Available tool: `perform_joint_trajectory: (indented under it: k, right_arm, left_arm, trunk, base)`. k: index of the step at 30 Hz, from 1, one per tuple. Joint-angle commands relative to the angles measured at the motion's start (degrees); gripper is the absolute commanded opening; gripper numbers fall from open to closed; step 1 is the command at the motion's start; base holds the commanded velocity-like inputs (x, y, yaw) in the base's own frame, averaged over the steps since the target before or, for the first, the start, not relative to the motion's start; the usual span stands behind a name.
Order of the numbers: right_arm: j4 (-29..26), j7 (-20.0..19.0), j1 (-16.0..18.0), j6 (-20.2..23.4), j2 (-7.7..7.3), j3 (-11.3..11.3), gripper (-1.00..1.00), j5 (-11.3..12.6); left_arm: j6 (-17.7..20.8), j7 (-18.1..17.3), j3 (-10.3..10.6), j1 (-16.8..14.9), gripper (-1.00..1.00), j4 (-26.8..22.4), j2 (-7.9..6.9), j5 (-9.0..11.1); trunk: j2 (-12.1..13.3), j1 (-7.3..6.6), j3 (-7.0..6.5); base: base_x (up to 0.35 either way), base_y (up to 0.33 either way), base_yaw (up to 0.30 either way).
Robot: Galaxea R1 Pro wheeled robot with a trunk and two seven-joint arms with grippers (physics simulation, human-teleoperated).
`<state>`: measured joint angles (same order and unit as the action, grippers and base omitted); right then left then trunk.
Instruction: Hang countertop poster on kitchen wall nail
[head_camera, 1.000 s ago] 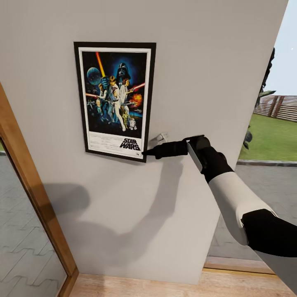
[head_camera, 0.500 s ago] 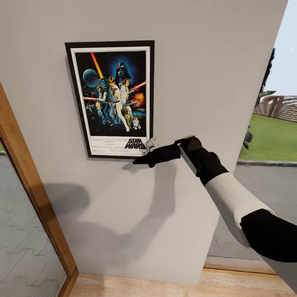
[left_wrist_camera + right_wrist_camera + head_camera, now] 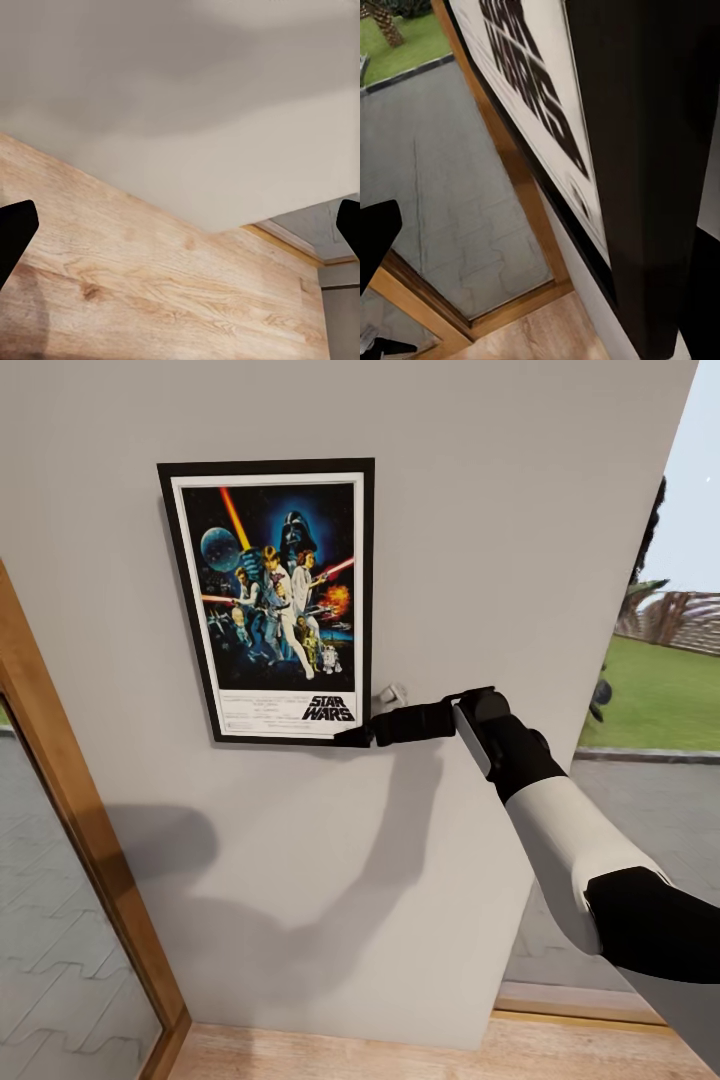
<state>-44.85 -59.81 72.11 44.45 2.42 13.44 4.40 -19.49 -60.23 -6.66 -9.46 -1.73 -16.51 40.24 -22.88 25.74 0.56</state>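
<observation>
Where black-framed, white-bordered Star Wars poster (image 3: 270,600) sits flat on pale grey wall (image 3: 500,510), upright w/ slight tilt, right gripper (image 3: 352,737) touches its lower right corner; grip state can't tell. Left gripper (image 3: 180,225) spread wide over light wood floor (image 3: 150,285).

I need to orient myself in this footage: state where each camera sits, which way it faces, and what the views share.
Head view: on the robot's head, facing the wall with the poster; right gripper at its lower corner.
Left wrist view: near the left gripper, facing the wooden floor; fingertips at both edges.
Right wrist view: near the right gripper, facing the poster's logo; dark finger.
Shared: wall, floor.
</observation>
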Motion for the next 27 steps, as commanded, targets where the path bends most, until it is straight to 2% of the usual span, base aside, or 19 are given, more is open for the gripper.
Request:
perform_joint_trajectory:
  k: [1, 15, 27]
  right_arm:
    - [0.03, 0.39, 0.05, -0.77, -0.05, -0.01, 1.0, -0.74]
    - [-0.06, 0.32, 0.05, -0.77, -0.05, -0.08, 1.0, -0.71]
    - [-0.06, 0.31, 0.05, -0.77, -0.05, -0.08, 1.0, -0.71]
  left_arm:
    - [-0.29, -0.15, -0.45, -0.03, 1.0, 0.06, -0.01, -0.43]
    - [-0.29, -0.15, -0.44, -0.03, 1.0, 0.05, 0.02, -0.43]
    - [-0.29, -0.15, -0.44, -0.03, 1.0, 0.04, 0.0, -0.43]
  trunk:
    - [-0.04, 0.04, 0.06]
    - [-0.04, 0.04, 0.06]
    - [-0.04, 0.04, 0.06]
  base:
    - [0.0, 0.0, 0.0]
    - [0.0, -0.002, 0.0]
    - [-0.03, -0.097, 0.0]
